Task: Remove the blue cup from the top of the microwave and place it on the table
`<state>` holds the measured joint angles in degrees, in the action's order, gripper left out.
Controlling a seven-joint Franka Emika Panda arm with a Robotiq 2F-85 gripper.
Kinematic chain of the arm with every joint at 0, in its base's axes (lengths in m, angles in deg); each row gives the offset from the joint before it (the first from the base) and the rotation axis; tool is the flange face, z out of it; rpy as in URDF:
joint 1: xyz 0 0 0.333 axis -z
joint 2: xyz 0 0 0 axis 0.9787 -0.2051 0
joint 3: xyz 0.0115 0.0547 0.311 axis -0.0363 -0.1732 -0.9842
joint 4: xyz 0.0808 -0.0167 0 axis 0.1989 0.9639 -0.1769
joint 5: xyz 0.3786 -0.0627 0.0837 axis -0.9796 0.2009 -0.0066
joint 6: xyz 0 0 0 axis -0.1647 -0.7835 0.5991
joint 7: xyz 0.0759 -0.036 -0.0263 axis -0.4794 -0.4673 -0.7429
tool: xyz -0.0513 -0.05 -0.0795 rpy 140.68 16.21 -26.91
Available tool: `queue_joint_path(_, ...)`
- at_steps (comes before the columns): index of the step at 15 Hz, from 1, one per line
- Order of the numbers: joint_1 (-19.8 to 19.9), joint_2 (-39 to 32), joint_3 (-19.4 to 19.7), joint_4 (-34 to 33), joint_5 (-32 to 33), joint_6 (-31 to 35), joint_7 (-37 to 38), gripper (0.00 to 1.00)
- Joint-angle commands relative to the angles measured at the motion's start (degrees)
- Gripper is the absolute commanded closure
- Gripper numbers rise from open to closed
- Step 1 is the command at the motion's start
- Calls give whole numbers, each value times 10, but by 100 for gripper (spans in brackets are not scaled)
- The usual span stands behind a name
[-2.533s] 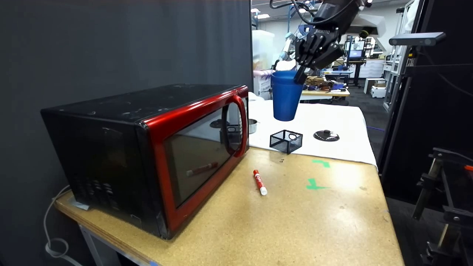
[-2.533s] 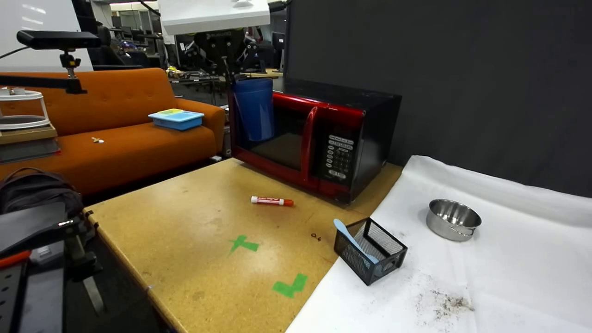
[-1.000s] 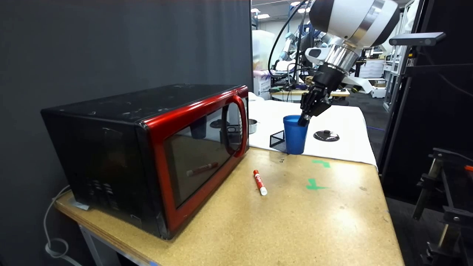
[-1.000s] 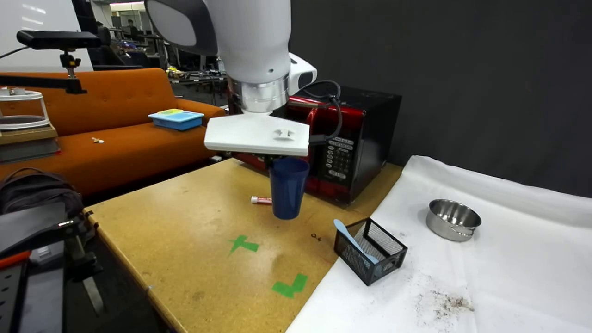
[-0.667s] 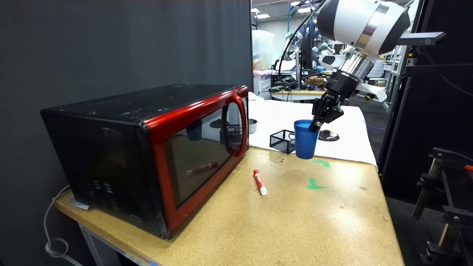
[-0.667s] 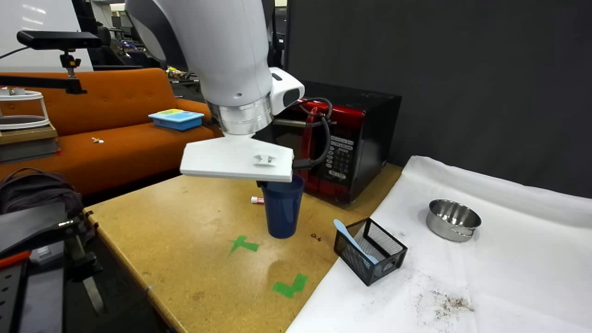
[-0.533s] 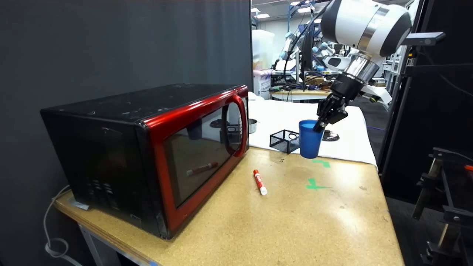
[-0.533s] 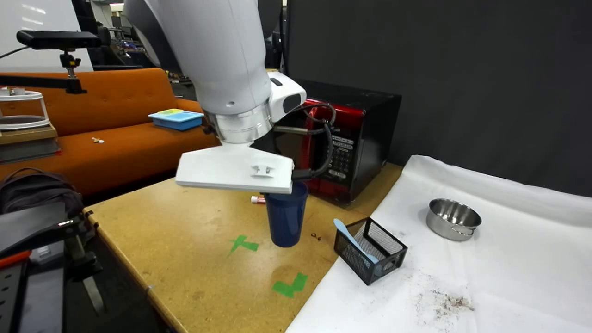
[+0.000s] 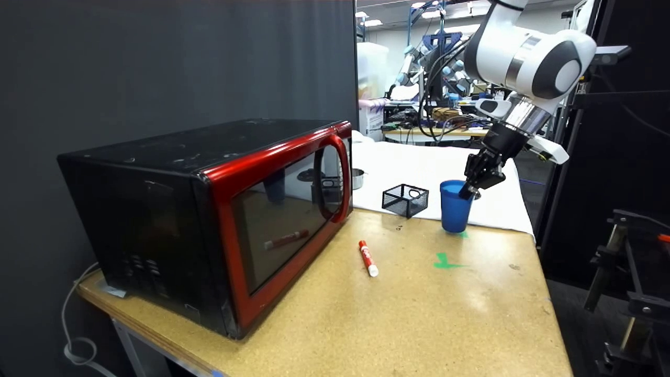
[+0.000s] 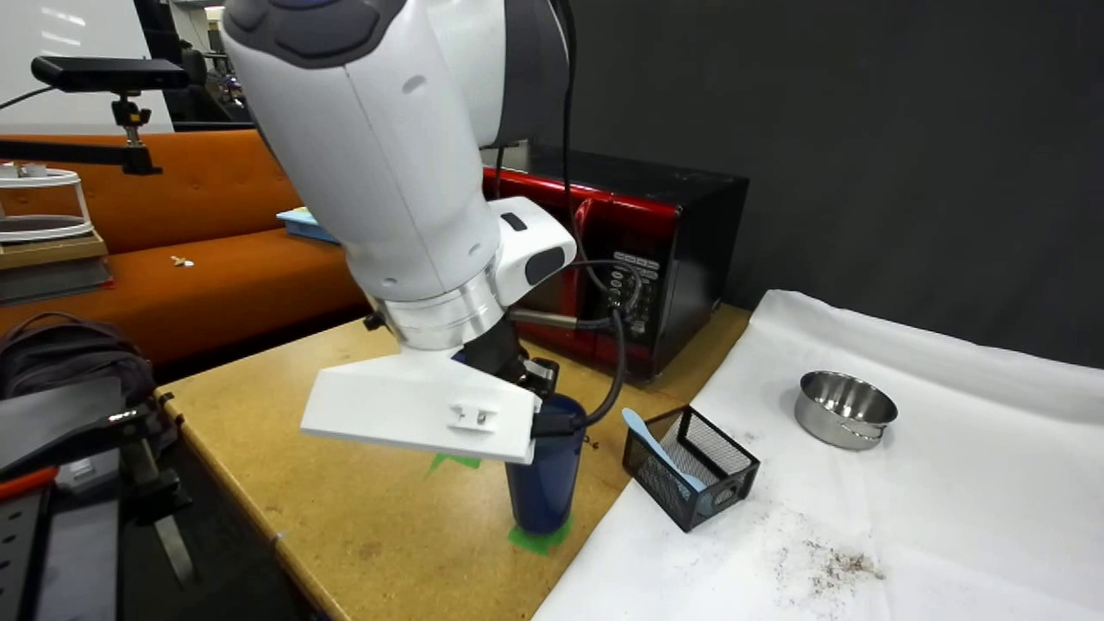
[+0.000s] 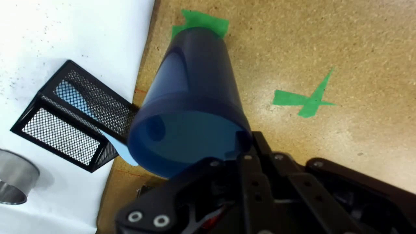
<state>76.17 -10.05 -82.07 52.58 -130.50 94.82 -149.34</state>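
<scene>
The blue cup point(image 9: 454, 212) is off the microwave point(image 9: 204, 220)

The black fingers point(image 11: 261, 145) are pinched on the cup's rim — one inside, one outside. The cup's mouth points up, and its bottom hides part of a bit of green tape point(image 11: 206, 20) on the wooden surface point(image 9: 408, 314) — I cannot tell if they touch. A black basket point(image 10: 653, 477) sits near it. A red marker point(image 9: 368, 258) lies in front of the microwave.
</scene>
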Motion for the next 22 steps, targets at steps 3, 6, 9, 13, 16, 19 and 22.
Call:
queue_joint_path(3,-8,-32,17,-26,-21,-7,-14,99)
queue_joint_path(6,1,-35,17,-25,-30,-13,-22,64)
queue_joint_path(9,4,-33,17,-19,-29,-10,-19,44)
queue_joint_path(13,1,-22,20,-12,-39,-6,-29,16)
queue_joint_path(16,-6,3,26,-7,-40,1,-28,1)
queue_joint_path(19,-2,29,22,1,-21,12,-2,0)
queue_joint_path(22,-10,51,13,18,47,57,96,0)
